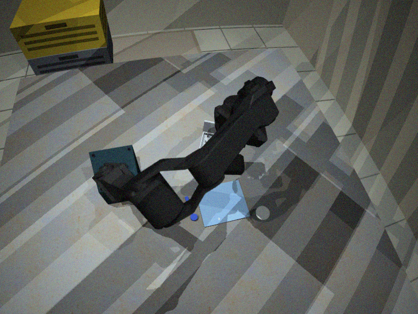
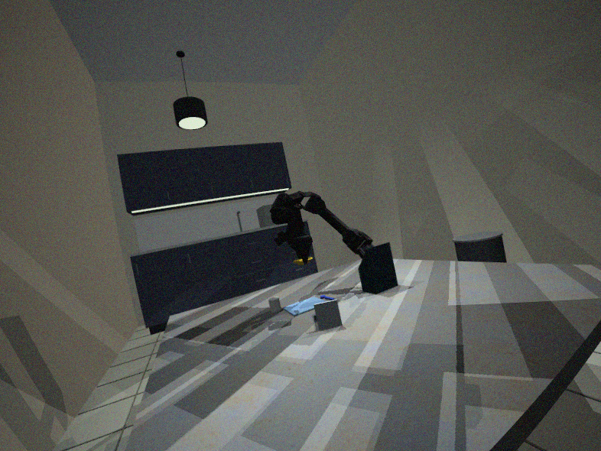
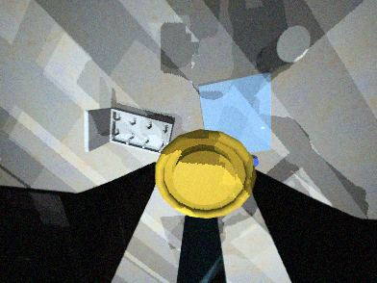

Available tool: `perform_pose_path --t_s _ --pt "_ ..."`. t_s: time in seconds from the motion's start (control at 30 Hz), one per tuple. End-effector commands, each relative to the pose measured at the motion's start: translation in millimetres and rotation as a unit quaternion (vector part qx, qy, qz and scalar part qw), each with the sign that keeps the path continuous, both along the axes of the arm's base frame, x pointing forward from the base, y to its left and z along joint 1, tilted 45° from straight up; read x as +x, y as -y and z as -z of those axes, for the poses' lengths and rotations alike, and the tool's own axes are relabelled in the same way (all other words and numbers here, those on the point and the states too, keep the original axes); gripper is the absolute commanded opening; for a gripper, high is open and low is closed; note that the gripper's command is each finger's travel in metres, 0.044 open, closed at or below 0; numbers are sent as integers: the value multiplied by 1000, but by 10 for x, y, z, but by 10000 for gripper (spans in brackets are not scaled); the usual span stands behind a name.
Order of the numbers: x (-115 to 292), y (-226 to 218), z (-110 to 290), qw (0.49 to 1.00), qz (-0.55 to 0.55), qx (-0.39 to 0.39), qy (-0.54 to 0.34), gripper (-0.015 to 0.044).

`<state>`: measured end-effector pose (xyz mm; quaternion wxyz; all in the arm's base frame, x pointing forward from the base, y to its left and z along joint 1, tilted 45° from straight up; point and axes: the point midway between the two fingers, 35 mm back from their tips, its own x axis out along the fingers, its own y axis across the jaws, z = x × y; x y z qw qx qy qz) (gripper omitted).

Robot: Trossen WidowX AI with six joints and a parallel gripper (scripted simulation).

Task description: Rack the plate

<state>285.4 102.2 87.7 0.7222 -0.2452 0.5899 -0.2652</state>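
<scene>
A yellow round plate [image 3: 208, 180] [image 2: 299, 261] is held across its width between the fingers of my gripper [image 3: 203, 170] [image 2: 303, 261], which is shut on it. It hangs well above the table, lying roughly flat with its face toward the wrist camera. In the top view the arm hides the plate. The dish rack is a small white tray [image 3: 141, 131] with short pegs in rows and an upright end panel [image 3: 96, 129]. It stands left of the plate in the wrist view; in the top view the arm covers most of the rack [image 1: 206, 137], and in the exterior view its grey panel [image 2: 328, 314] shows.
A light blue square mat [image 1: 223, 204] [image 2: 301, 306] [image 3: 238, 115] lies on the table beside the rack. A grey-white cylinder [image 1: 262, 213] [image 2: 274, 304] [image 3: 293, 43] stands by its far corner. A small blue disc [image 1: 194, 217] and a blue piece [image 1: 186, 198] lie on the mat's arm-base side.
</scene>
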Motion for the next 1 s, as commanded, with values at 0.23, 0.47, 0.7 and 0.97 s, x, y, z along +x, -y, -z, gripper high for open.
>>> perform_pose_path --t_s 0.23,0.47,0.7,0.97 --pt "-389 -251 370 995 71 11 62 0" --pt "-395 -177 474 998 59 25 8 0" --pt "-404 -75 628 995 33 58 -70 0" --pt "-414 23 791 983 -6 105 -148 0"
